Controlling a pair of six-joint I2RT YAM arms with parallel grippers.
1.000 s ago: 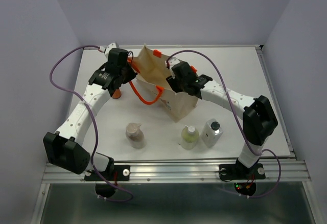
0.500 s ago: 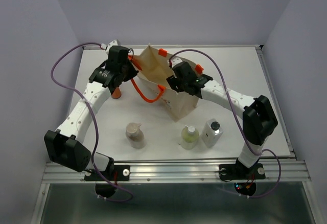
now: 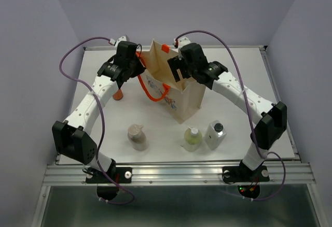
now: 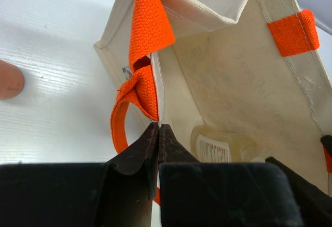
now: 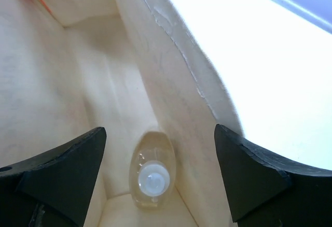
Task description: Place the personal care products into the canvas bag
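Observation:
The beige canvas bag point(image 3: 182, 100) with orange handles stands mid-table, mouth up. My left gripper point(image 3: 139, 64) point(image 4: 158, 127) is shut on its near rim, beside an orange handle point(image 4: 150, 32). Over the mouth hangs my right gripper point(image 3: 178, 69) point(image 5: 160, 133), open and holding nothing. Below it a pale amber bottle point(image 5: 153, 171) point(image 4: 217, 146) stands on the bag's floor. Outside the bag are a tan-brown bottle point(image 3: 137, 136), a pale green bottle point(image 3: 192, 139) and a whitish bottle with a dark cap point(image 3: 215, 134). An orange bottle point(image 3: 118, 95) point(image 4: 9, 80) peeks from under the left arm.
The three front bottles stand in a row near the table's front edge point(image 3: 176, 160). Purple cables loop above both arms. Walls close the table on the left, back and right.
My right gripper has opened wide and risen over the bag's mouth. The left arm has drawn the rim slightly back, so the bag stands more upright.

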